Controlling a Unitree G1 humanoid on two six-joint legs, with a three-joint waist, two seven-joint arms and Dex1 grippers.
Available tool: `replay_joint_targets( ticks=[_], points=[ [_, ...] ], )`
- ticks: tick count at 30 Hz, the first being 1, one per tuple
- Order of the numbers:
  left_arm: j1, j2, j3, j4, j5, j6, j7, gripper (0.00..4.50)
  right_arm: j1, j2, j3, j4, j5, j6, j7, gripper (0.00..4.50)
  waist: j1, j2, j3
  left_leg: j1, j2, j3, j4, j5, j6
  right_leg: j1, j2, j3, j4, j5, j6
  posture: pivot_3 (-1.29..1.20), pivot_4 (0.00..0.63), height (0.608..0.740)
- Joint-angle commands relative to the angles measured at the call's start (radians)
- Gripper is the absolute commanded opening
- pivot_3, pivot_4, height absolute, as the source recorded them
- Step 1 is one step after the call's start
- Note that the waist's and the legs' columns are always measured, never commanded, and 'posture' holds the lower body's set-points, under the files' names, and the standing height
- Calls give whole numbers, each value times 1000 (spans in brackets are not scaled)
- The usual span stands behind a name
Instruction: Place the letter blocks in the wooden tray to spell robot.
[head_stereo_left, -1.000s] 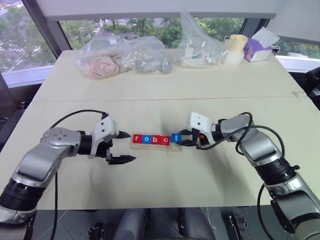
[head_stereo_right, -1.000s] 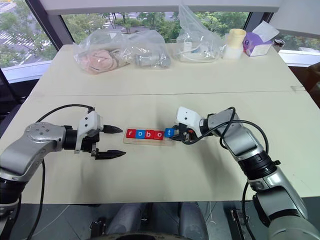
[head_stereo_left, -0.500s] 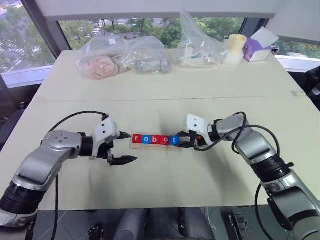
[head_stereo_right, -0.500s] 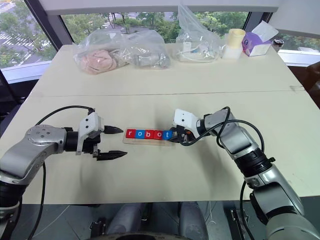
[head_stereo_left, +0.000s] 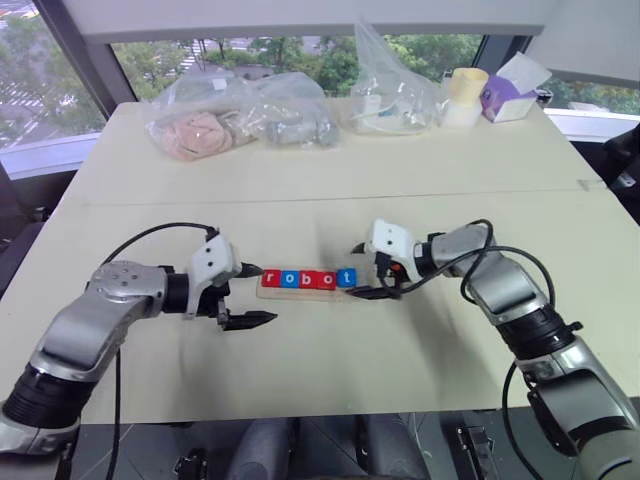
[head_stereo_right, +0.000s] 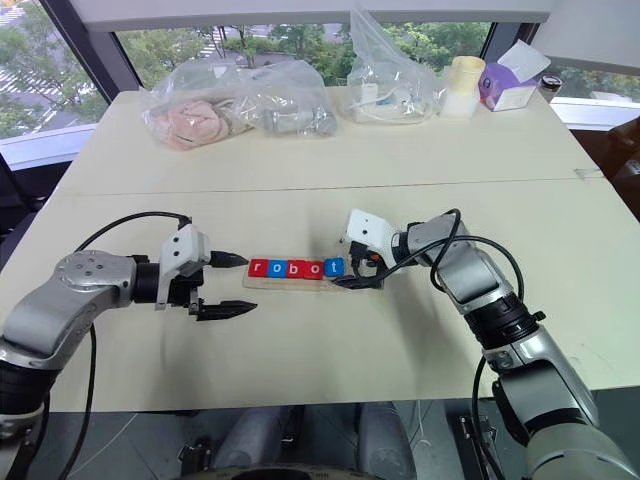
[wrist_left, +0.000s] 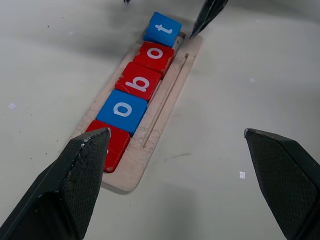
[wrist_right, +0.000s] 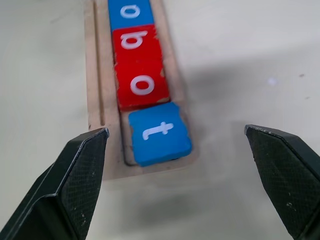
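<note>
The wooden tray (head_stereo_left: 300, 291) lies mid-table with the letter blocks in its slot reading r, o, b, o, t: red r (head_stereo_left: 272, 278), blue o (wrist_left: 122, 111), red b (wrist_left: 138, 81), red o (wrist_right: 141, 85), blue t (wrist_right: 159, 132). The t sits slightly askew at the tray's right end. My right gripper (head_stereo_left: 358, 270) is open, its fingers straddling the t block without touching it. Just off the tray's left end, my left gripper (head_stereo_left: 262, 295) is open and holds nothing; one of its fingers (wrist_left: 80, 175) hides part of the r.
Clear plastic bags (head_stereo_left: 205, 125) (head_stereo_left: 395, 90) with contents, a pale cup (head_stereo_left: 465, 95) and a purple box (head_stereo_left: 510, 90) stand along the far edge. A seam crosses the table behind the tray. Open tabletop lies in front of the tray.
My right gripper has opened and let go of the blue t block, which now rests at the tray's right end. The left gripper has kept still.
</note>
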Motion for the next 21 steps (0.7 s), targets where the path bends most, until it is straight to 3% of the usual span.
replay_joint_targets(
  ticks=[1,11,21],
  points=[
    [-18,-3,7,-2,8,-21,-2,4500,10,-3,-27,-50,32,15,12,4471,0,0,0,0,0,0,0,0,0,0,0,0,0,0,0,0,150,740],
    [-19,-5,7,4,14,-25,-3,4500,76,1,-10,-158,74,79,21,4471,0,0,0,0,0,0,0,0,0,0,0,0,0,0,0,0,150,740],
    [-19,-7,12,7,17,-23,-5,4500,60,21,-28,-139,76,79,-24,4471,0,0,0,0,0,0,0,0,0,0,0,0,0,0,0,0,150,740]
  ],
)
